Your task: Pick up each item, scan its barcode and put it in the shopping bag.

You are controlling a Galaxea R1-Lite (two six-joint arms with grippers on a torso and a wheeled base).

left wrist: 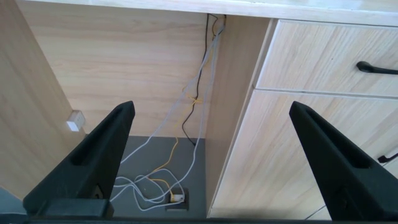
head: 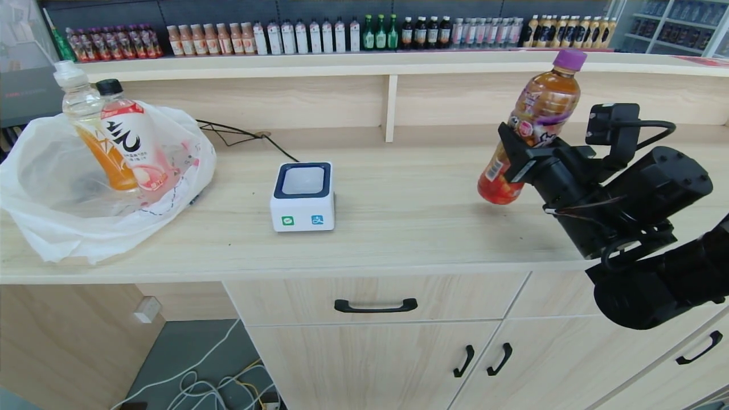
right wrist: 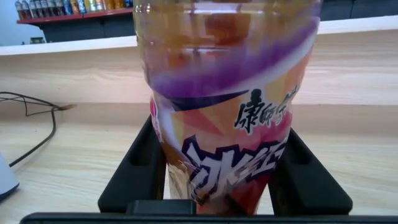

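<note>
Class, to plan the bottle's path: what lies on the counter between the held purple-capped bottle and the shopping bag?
Head view: the white barcode scanner and its black cable lie between purple-capped bottle and shopping bag.

counter (head: 410,193): matt wood | shopping bag (head: 40,193): thin glossy plastic | bottle (head: 542,108): clear plastic
</note>
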